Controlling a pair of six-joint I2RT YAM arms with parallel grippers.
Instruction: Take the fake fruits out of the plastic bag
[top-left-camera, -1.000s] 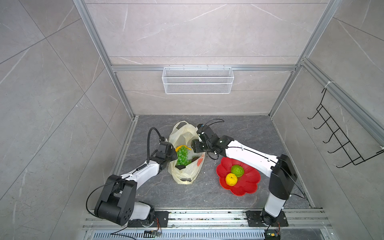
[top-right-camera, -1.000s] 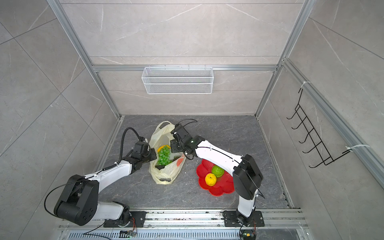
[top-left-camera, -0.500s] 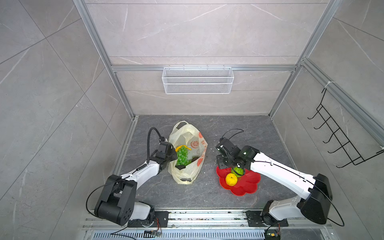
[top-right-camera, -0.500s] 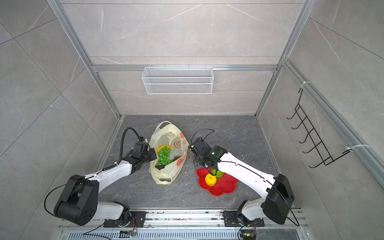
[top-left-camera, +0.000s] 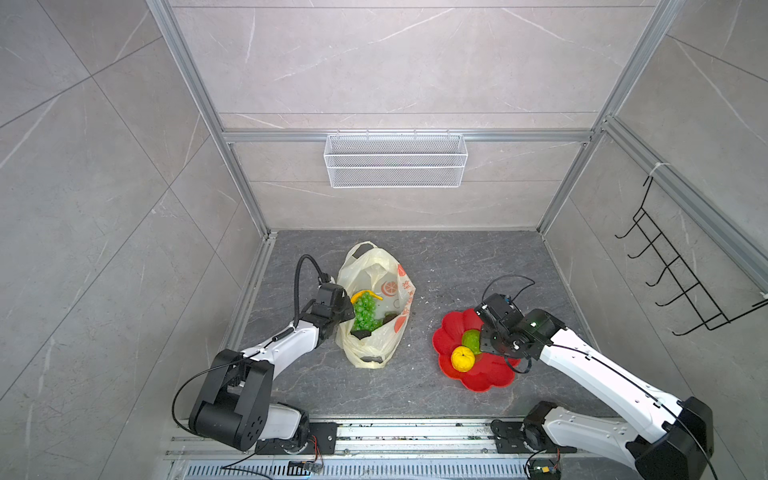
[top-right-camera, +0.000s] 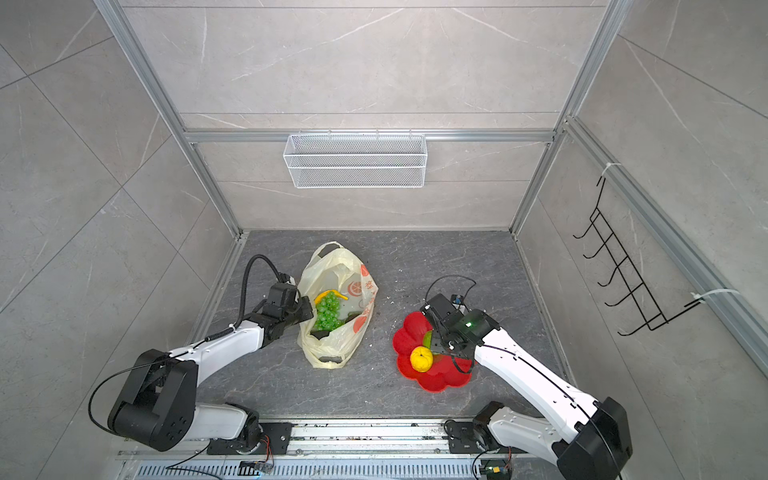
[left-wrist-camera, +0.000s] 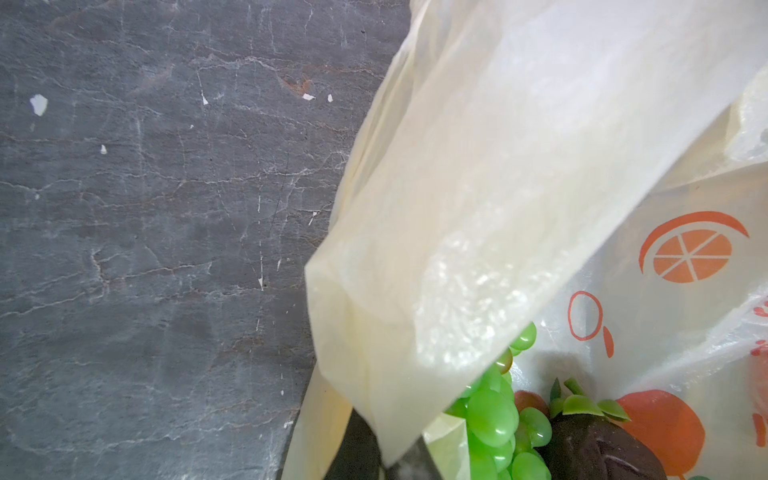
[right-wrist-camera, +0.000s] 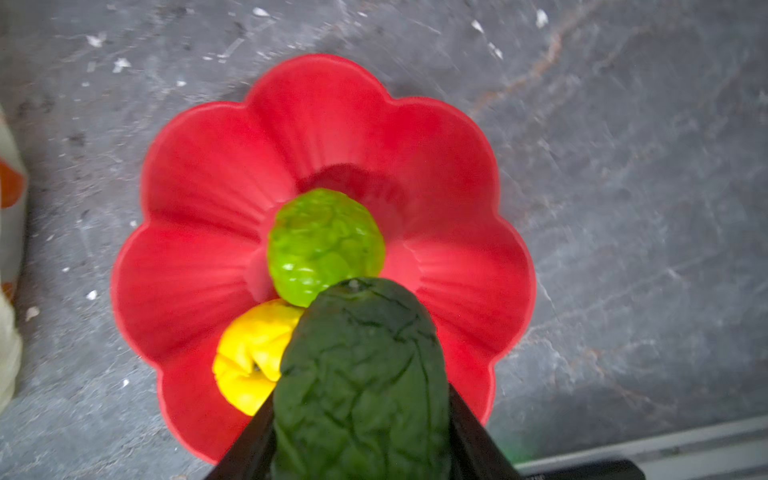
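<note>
While clamping dark green fruit (right-wrist-camera: 357, 340) in right gripper (right-wrist-camera: 360, 415), half hides yellow citrus (right-wrist-camera: 249, 357) on red plate (right-wrist-camera: 199, 187); pinches plastic bag (left-wrist-camera: 478, 187) in left gripper (left-wrist-camera: 386, 453).

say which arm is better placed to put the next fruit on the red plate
Right. The right pincer holds a dark green fruit over the red plate; the left pincer is shut on the edge of the plastic bag, holding it open.
</note>
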